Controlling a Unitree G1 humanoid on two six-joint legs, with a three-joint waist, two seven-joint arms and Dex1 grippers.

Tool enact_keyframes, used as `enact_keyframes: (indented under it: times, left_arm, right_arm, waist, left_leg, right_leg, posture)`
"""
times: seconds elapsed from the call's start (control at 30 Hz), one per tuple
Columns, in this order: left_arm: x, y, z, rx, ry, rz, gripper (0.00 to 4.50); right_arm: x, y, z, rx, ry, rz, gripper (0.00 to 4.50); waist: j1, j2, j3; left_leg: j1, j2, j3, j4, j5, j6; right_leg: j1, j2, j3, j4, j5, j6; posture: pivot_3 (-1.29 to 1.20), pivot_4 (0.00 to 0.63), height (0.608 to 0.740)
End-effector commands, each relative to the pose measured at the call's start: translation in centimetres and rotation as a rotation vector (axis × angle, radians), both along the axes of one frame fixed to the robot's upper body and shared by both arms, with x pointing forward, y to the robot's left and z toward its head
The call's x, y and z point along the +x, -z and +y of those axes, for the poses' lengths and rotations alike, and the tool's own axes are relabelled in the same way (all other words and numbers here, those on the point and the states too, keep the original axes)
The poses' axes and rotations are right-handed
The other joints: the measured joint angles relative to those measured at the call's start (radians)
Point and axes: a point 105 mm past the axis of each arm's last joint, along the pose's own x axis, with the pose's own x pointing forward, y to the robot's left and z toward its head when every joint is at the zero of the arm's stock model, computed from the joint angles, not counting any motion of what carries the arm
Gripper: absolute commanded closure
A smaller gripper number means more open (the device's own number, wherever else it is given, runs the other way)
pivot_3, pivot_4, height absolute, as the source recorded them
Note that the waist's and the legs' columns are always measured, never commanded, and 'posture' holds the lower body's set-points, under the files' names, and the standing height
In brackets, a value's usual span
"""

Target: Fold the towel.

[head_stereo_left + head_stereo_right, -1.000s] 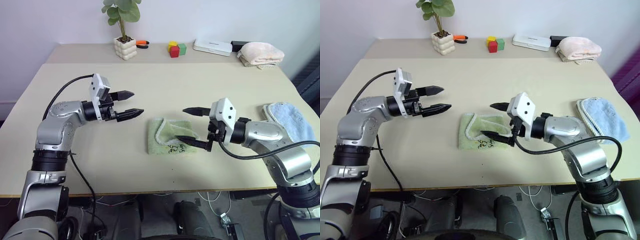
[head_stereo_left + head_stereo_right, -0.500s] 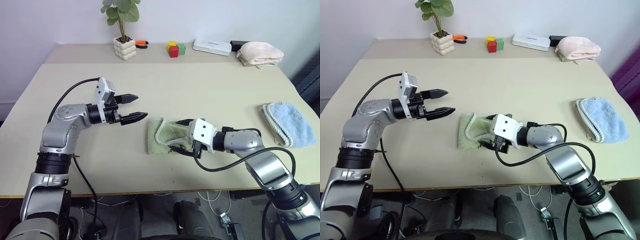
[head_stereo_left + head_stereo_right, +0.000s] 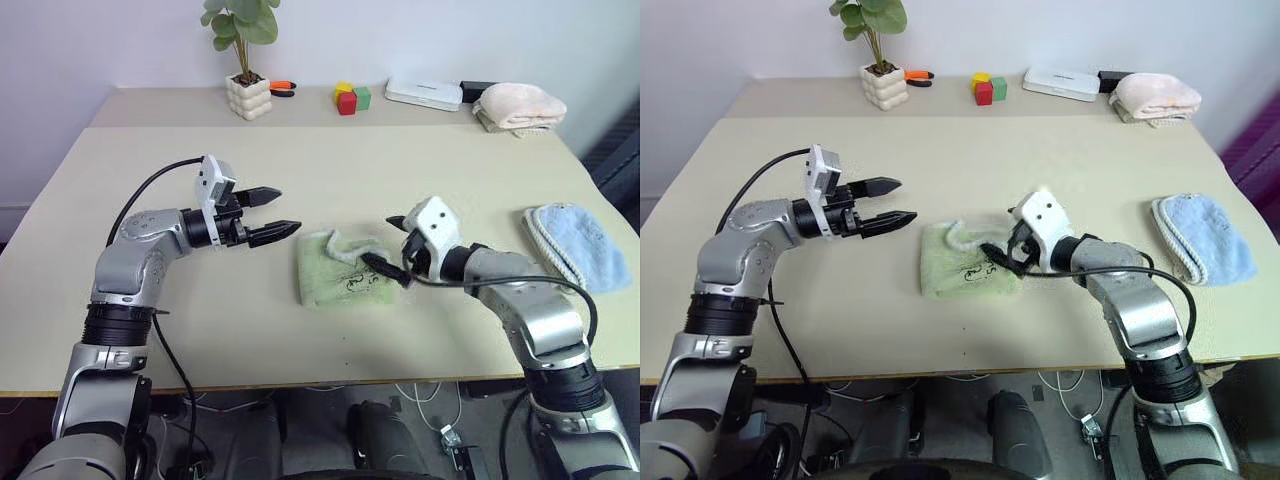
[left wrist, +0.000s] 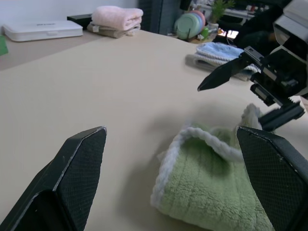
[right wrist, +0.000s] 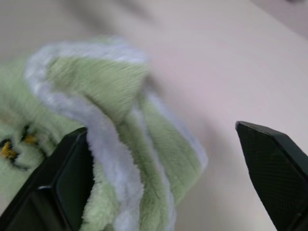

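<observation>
Now right hand (image 3: 388, 245) at towel (image 3: 340, 272) edge

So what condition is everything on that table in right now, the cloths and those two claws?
Green towel: folded small, one white-edged corner flipped up, lying flat, not gripped.
Left claw: open, empty, beside the green towel.
Right claw: open, empty, at the green towel's edge.
Blue towel: folded, untouched.
Pink towel: folded, at the back.

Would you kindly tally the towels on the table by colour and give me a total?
Light green terry towel: 1
Light blue towel: 1
Folded pink towel: 1
Total: 3
</observation>
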Motion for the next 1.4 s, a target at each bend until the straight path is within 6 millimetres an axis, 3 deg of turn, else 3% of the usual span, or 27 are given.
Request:
enact_keyframes:
  times: [0.03, 0.17, 0.33, 0.5, 0.63, 0.7, 0.83, 0.9, 0.97, 1.17, 1.33, 1.4]
  left_arm:
    - [0.0, -1.4, 0.1, -0.027, 0.001, -0.042, 0.07]
    - [0.0, -1.3, -0.1, -0.027, 0.008, -0.036, 0.07]
    - [-0.1, -1.4, -0.3, -0.025, 0.014, -0.033, 0.07]
    - [-0.1, -1.4, -0.2, -0.018, 0.012, -0.038, 0.07]
    - [-0.1, -1.3, -0.3, -0.018, 0.012, -0.037, 0.07]
    - [-0.1, -1.4, -0.4, -0.022, 0.009, -0.037, 0.07]
    - [-0.1, -2.2, -0.9, -0.088, 0.010, -0.039, 0.07]
    - [0.4, -2.4, -1.6, -0.145, -0.019, 0.000, 0.61]
    - [0.4, -2.1, -2.4, -0.136, -0.033, -0.010, 1.40]
    - [0.3, -0.2, -5.6, -0.150, -0.136, 0.000, 4.48]
    - [0.0, 1.6, -7.5, -0.169, -0.206, 0.064, 4.50]
    - [-0.2, 2.4, -8.4, -0.141, -0.224, 0.070, 4.50]
  right_arm:
    - [-0.4, -2.3, -0.3, 0.163, 0.033, 0.055, 0.00]
    - [-0.7, -2.8, -0.3, 0.275, 0.041, 0.153, 0.00]
    - [-0.5, -0.3, -1.7, 0.135, 0.123, 0.225, 0.00]
    - [-0.7, -0.7, -2.0, 0.140, 0.101, 0.233, 0.00]
    - [0.0, 0.0, -3.7, -0.015, 0.165, 0.182, 0.00]
    - [0.5, -1.3, -3.7, -0.044, 0.146, 0.074, 0.00]
    - [0.5, -5.8, -1.6, 0.181, 0.062, -0.064, 0.00]
    - [0.1, -7.5, -0.3, 0.275, 0.013, -0.114, 0.53]
    - [-0.1, -8.0, 0.8, 0.319, -0.007, -0.134, 1.28]
    - [0.2, -7.1, 4.8, 0.414, 0.107, -0.206, 4.37]
    - [-1.1, -4.7, 7.5, 0.395, 0.130, -0.194, 4.45]
    - [-1.2, -3.4, 7.4, 0.388, 0.175, -0.185, 4.45]
  waist:
    - [0.000, 0.000, 0.000]
    - [0.000, 0.000, 0.000]
    - [0.000, 0.000, 0.000]
    - [-0.003, 0.000, 0.000]
    - [-0.001, 0.000, 0.000]
    - [-0.002, 0.000, 0.000]
    - [-0.005, 0.000, 0.000]
    - [-0.003, 0.000, 0.000]
    - [-0.002, 0.000, 0.000]
    - [-0.001, 0.000, 0.000]
    - [-0.002, 0.000, 0.000]
    - [-0.001, 0.000, 0.000]
  left_leg:
    - [0.000, 0.000, 0.000, 0.000, 0.000, 0.000]
    - [0.000, 0.000, 0.000, 0.000, 0.000, 0.000]
    - [0.000, 0.000, 0.000, 0.000, 0.000, 0.000]
    - [0.000, 0.000, 0.000, -0.001, 0.000, 0.000]
    - [0.000, 0.000, 0.000, -0.001, 0.000, 0.000]
    - [0.000, 0.000, 0.000, -0.001, 0.000, 0.000]
    - [0.000, 0.000, 0.000, -0.001, 0.000, 0.000]
    - [0.000, 0.000, 0.000, -0.002, 0.000, 0.000]
    - [0.000, 0.000, -0.001, -0.002, 0.000, 0.000]
    - [0.000, 0.000, -0.001, -0.002, 0.000, 0.000]
    - [-0.001, 0.000, -0.001, -0.002, 0.000, 0.000]
    - [-0.001, 0.000, -0.001, -0.002, 0.000, 0.000]
  right_leg:
    - [0.000, 0.000, 0.000, 0.000, 0.000, 0.000]
    - [0.000, 0.000, 0.000, 0.000, 0.000, 0.000]
    - [0.000, 0.000, 0.000, 0.000, 0.000, 0.000]
    - [0.000, 0.000, 0.000, 0.000, 0.000, 0.000]
    - [-0.001, 0.000, 0.000, -0.001, 0.000, 0.000]
    - [-0.001, 0.000, 0.000, -0.001, 0.000, 0.000]
    - [-0.001, 0.000, 0.000, -0.001, 0.000, 0.000]
    - [-0.001, 0.000, 0.000, 0.000, 0.000, 0.000]
    - [-0.001, 0.000, 0.000, 0.000, 0.000, 0.000]
    - [-0.001, 0.000, 0.000, 0.000, 0.000, 0.000]
    - [-0.001, 0.000, 0.000, 0.000, 0.000, 0.000]
    - [-0.001, 0.000, 0.000, 0.000, 0.000, 0.000]
  posture:
    - [0.00, 0.150, 0.740]
    - [0.00, 0.150, 0.740]
    - [0.00, 0.150, 0.740]
    - [0.00, 0.150, 0.740]
    - [0.00, 0.150, 0.740]
    - [0.00, 0.150, 0.740]
    - [0.00, 0.150, 0.740]
    - [0.00, 0.150, 0.740]
    - [0.00, 0.150, 0.740]
    - [0.00, 0.150, 0.740]
    - [0.00, 0.150, 0.740]
    - [0.00, 0.150, 0.740]
